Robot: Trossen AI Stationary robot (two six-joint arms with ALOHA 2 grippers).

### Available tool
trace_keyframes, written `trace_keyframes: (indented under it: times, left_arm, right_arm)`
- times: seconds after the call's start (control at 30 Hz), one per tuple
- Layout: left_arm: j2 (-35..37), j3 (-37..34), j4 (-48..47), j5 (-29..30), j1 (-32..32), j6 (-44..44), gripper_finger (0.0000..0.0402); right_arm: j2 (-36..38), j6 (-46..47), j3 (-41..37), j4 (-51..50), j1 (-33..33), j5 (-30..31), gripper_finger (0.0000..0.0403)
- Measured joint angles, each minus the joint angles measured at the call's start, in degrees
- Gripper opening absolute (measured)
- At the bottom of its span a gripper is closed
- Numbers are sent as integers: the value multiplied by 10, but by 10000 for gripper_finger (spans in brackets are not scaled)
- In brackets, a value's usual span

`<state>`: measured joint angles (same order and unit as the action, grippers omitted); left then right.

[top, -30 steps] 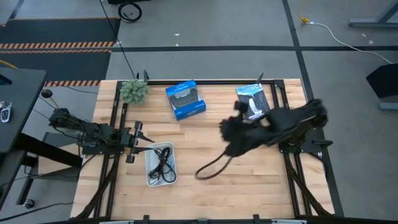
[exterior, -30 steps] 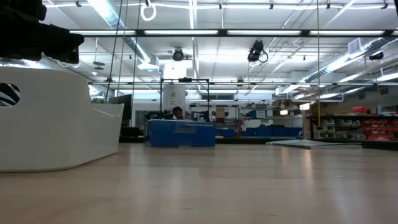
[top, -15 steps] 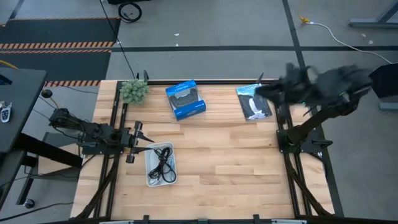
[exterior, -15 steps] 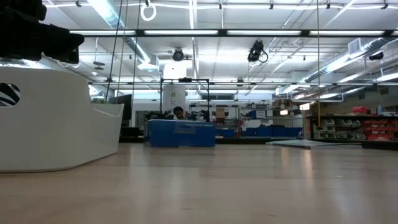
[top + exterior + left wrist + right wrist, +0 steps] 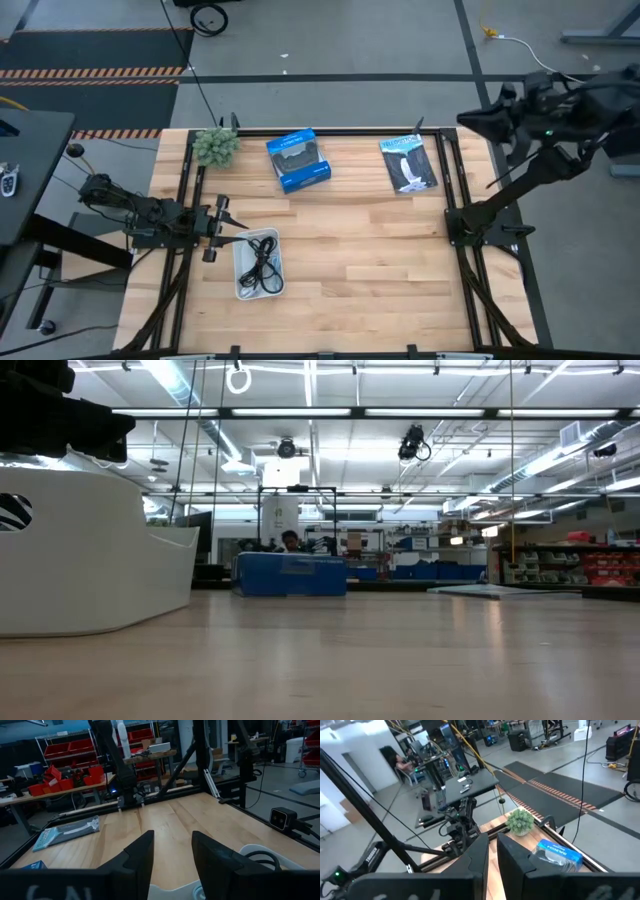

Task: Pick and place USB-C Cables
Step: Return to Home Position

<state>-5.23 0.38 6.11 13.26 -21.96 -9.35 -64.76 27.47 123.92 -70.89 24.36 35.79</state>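
A white tray (image 5: 258, 264) sits near the table's left side and holds black coiled USB-C cables (image 5: 264, 266). Its rim (image 5: 261, 851) and a black cable loop (image 5: 258, 856) show in the left wrist view. In the low view the tray wall (image 5: 90, 560) fills the left. My left gripper (image 5: 234, 224) rests open at the table's left edge, level, just beside the tray (image 5: 172, 845). My right gripper (image 5: 464, 118) is raised high over the table's far right corner, shut, with nothing showing between its fingers (image 5: 492, 847). A white cable shows on the floor beyond the table.
A blue box (image 5: 298, 160), a black-and-white flat packet (image 5: 408, 163) and a small green plant (image 5: 215, 145) stand along the far edge. The blue box (image 5: 290, 575) also shows in the low view. Black frame rails run along the table's sides. Bare wood lies in the middle and near right.
My right arm has swung fast from over the table's middle, up and toward the far right corner, and now stands beyond the table edge. A second ago a black cable loop hung below it onto the table. That loop still shows by the arm in the high view.
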Motion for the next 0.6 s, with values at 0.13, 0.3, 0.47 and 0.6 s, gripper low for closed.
trace_keyframes:
  times: [0.13, 0.3, 0.47, 0.6]
  left_arm:
    - [0, 0, 0, 0, 0, 0, 142]
    - [0, 0, 0, 0, 0, 0, 142]
    - [0, 0, 0, 0, 0, 0, 142]
    - [0, 0, 0, 0, 0, 0, 142]
  right_arm:
    - [21, 18, 0, -3, 0, 0, 45]
    - [48, 87, 0, -56, 0, 18, 45]
    - [70, 143, -35, -103, 0, 54, 45]
    - [102, 144, -99, -92, 0, 60, 45]
